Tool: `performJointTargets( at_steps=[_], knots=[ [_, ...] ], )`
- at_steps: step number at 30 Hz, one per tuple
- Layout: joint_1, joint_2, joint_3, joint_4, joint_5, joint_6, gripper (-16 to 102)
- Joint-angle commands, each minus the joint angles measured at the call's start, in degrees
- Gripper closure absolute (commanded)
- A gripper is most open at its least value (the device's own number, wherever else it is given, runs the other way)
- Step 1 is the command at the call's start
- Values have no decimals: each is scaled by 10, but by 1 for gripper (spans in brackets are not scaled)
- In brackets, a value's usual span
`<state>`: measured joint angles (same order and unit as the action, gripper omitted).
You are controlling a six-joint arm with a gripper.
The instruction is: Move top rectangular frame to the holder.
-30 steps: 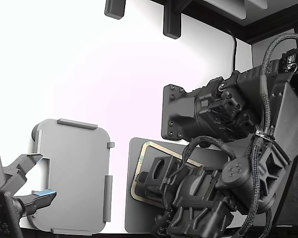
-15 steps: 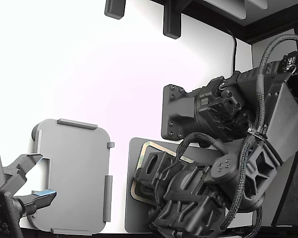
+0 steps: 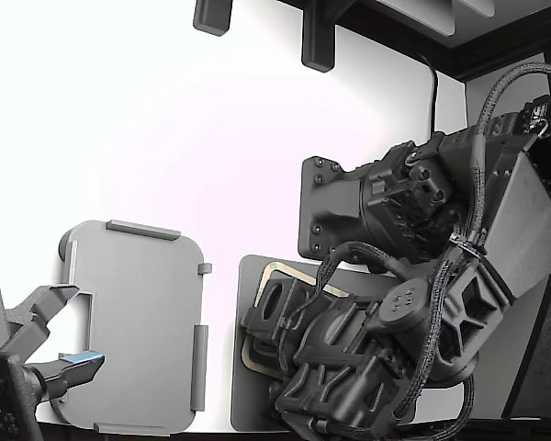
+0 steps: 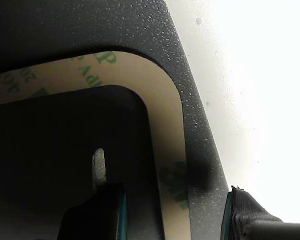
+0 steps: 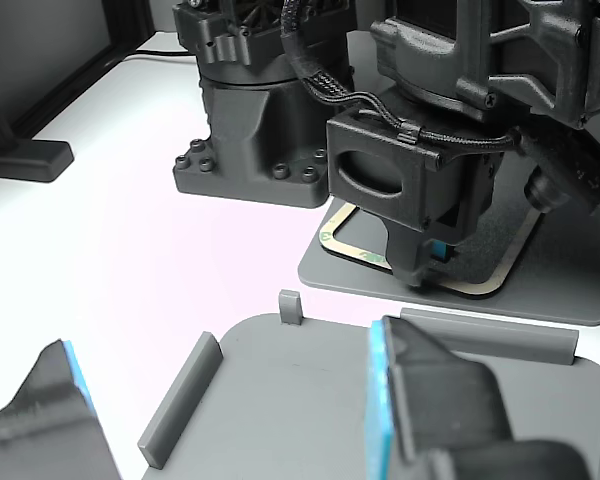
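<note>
over the dark grey mat [image 3: 248, 404] at the exterior view's right, the arm has sunk further than it stood a second ago: its wrist and cable loops sit lower and more toward the exterior view's left, and the gripper [image 5: 427, 268] has come down onto the near long side of the top rectangular frame [image 4: 170, 125]. the frame still lies flat on the mat, tan with green printed patches, unmoved between the pictures; only its corner and part of one side show past the arm in the exterior view. in the wrist view the gripper is spread, one finger inside the frame's open centre and the other out past the mat's edge, over the white surface [image 4: 260, 90], so the frame's side lies between them; the jaws have not closed on it. the holder [image 3: 133, 322] waits well apart at the exterior view's left, light grey, with nothing in it, and a second gripper rests motionless beside it. this looks like the end of the approach; the pinch and lift likely come next, and a thin flat frame may be hard to catch.
</note>
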<state>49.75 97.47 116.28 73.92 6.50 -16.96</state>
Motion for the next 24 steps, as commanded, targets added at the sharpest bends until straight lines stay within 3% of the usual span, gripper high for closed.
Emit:
performJointTargets(
  at_steps=[1,8,18,24],
  knots=[
    [-10,14,-13,-2,1,-4,10],
    [-14,11,-13,-3,1,-10,22],
    [-23,5,-7,-17,-2,-25,26],
    [-23,3,-6,-19,-6,-28,35]
  ],
)
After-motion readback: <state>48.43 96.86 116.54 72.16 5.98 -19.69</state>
